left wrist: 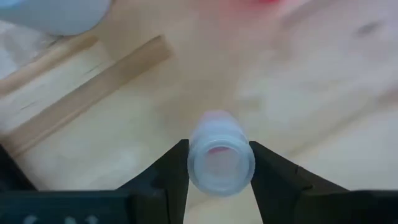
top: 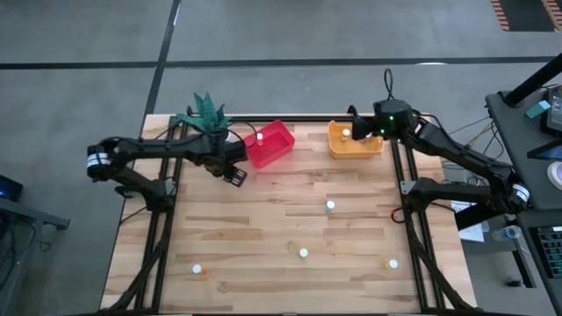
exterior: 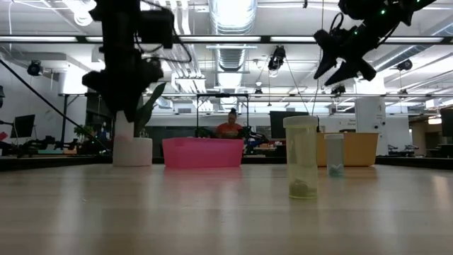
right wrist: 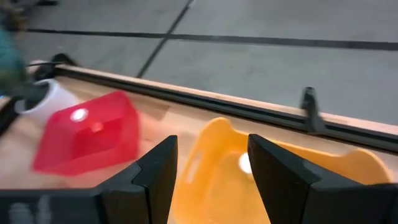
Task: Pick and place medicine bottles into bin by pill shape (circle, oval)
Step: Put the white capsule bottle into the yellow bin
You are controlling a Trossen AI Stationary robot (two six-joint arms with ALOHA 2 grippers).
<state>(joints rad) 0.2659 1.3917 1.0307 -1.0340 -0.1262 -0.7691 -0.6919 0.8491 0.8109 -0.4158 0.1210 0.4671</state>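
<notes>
A small medicine bottle with a white cap sits between the fingers of my left gripper, which is shut on it just in front of the red bin. My right gripper hovers open above the yellow bin, holding nothing. One bottle lies in the red bin and another bottle in the yellow bin. Several more bottles stand upright on the table, among them a mid-table bottle, a nearer bottle and a near-left bottle. My left gripper pinches the bottle between its two fingers at the sides of the white cap. The fingers come from above and point steeply down. The bottle hangs upright below them, cap up, clear of the table.
A white pot with a green plant stands at the far left beside the red bin. Dark frame rails run along the table's left, right and far edges. A person sits in the room beyond the table.
</notes>
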